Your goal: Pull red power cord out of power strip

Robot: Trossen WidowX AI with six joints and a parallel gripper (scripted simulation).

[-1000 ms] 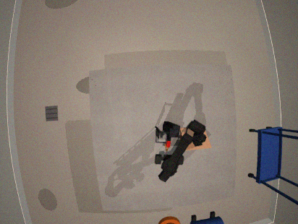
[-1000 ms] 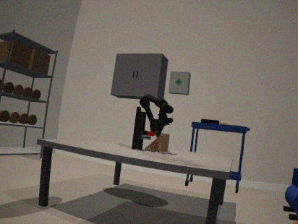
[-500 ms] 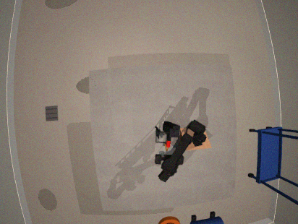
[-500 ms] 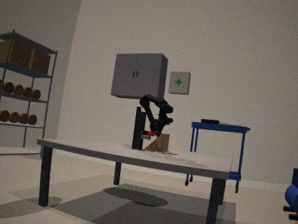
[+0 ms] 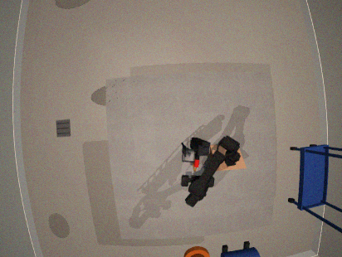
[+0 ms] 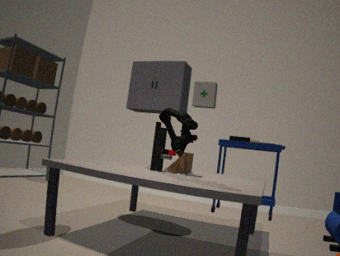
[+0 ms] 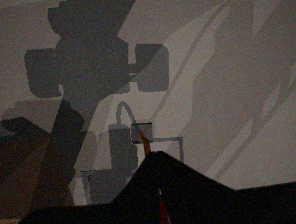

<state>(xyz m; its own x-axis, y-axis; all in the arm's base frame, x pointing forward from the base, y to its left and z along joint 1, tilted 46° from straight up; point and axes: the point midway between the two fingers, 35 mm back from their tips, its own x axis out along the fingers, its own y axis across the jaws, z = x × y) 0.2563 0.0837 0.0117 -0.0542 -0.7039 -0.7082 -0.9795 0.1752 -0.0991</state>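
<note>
Pale wall rises behind the gray table (image 5: 145,104) (image 6: 95,171) (image 7: 270,165), carrying a gray cabinet (image 6: 154,87) and a white box (image 6: 210,95) marked with a green cross, the one marking that can be made out. Everything below is placed by the red plug (image 5: 196,163) (image 6: 169,153). It sits up off the table top, right by the tip of the black gripper (image 5: 198,175) (image 6: 180,153) (image 7: 157,153). The gripper is clenched, its fingers together at the tips; a sliver of red shows at the seam between them in the wrist view, but whether the plug is pinched there cannot be told. Just under the plug in the exterior view is a pale piece, probably the power strip (image 6: 166,157); whether plug and strip touch is unclear. A yellow-orange cord (image 5: 195,169) (image 6: 177,165) (image 7: 145,143) runs down from near the plug. Near the plug, too, stand a dark upright post (image 6: 157,150) and a brown block (image 5: 238,162) (image 6: 187,163) (image 7: 27,175).
</note>
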